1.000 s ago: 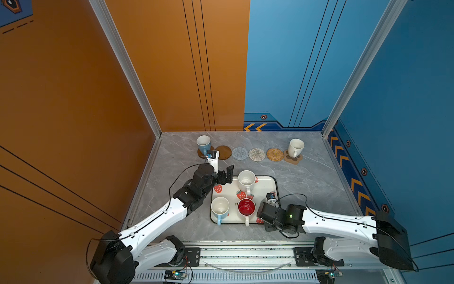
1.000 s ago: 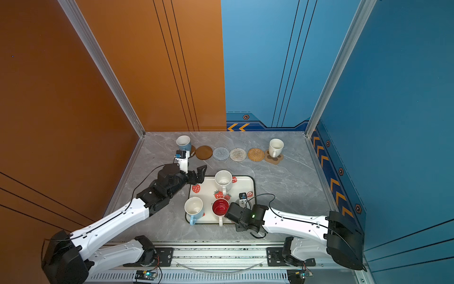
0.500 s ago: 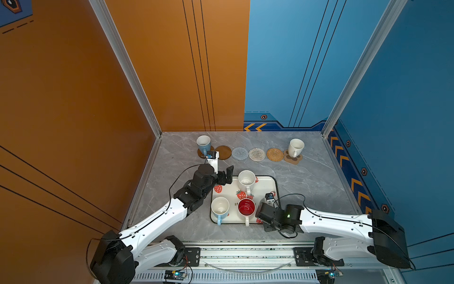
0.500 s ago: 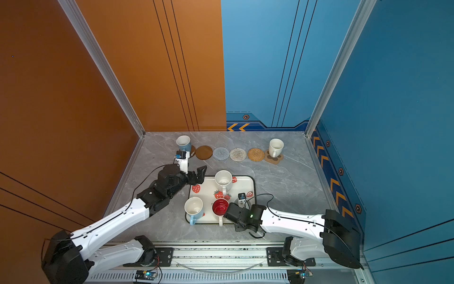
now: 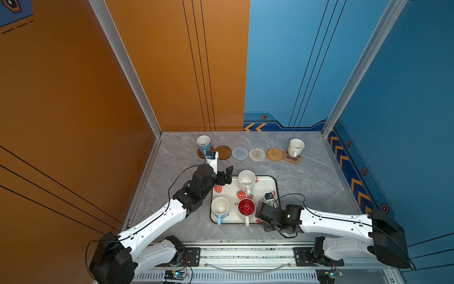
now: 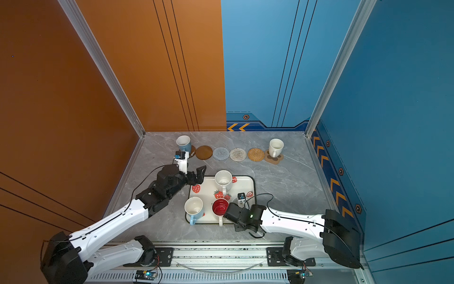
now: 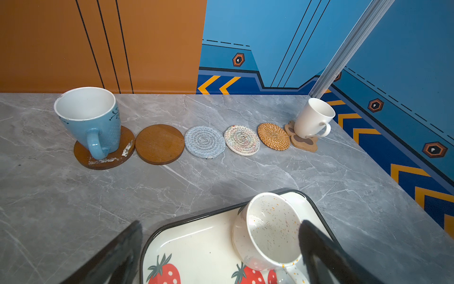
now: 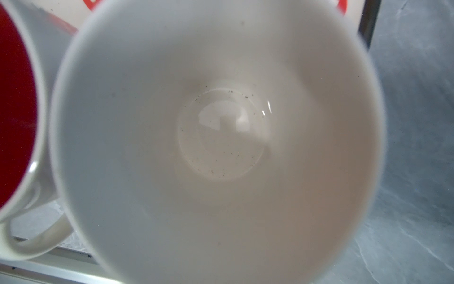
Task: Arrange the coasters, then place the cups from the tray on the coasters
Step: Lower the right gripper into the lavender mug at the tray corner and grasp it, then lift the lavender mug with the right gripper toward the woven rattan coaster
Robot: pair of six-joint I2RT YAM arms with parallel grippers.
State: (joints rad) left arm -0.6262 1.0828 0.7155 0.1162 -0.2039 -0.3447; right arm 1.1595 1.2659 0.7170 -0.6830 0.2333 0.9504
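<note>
Six coasters line the back: a brown disc under a light blue cup [image 5: 204,145], a bare brown disc [image 5: 223,152], grey [image 5: 240,153], cream [image 5: 257,154] and tan [image 5: 275,154] rounds, and a paw shape [image 5: 292,158] under a white cup [image 5: 296,147]. The strawberry tray [image 5: 275,183] holds a speckled white cup [image 5: 246,179], a light blue cup [image 5: 219,207] and a red-inside cup [image 5: 246,207]. My left gripper [image 7: 218,248] hangs open at the tray's back left corner, beside the speckled cup [image 7: 270,233]. My right gripper [image 5: 264,211] covers a white-inside cup [image 8: 221,147]; its fingers are hidden.
An orange wall runs along the left, and blue walls stand behind and to the right. Bare grey marble [image 5: 307,182] lies between the tray and the coaster row. The rail [image 5: 245,253] crosses the front edge.
The right arm has edged slightly left over the tray's front right corner. The left arm has not visibly moved.
</note>
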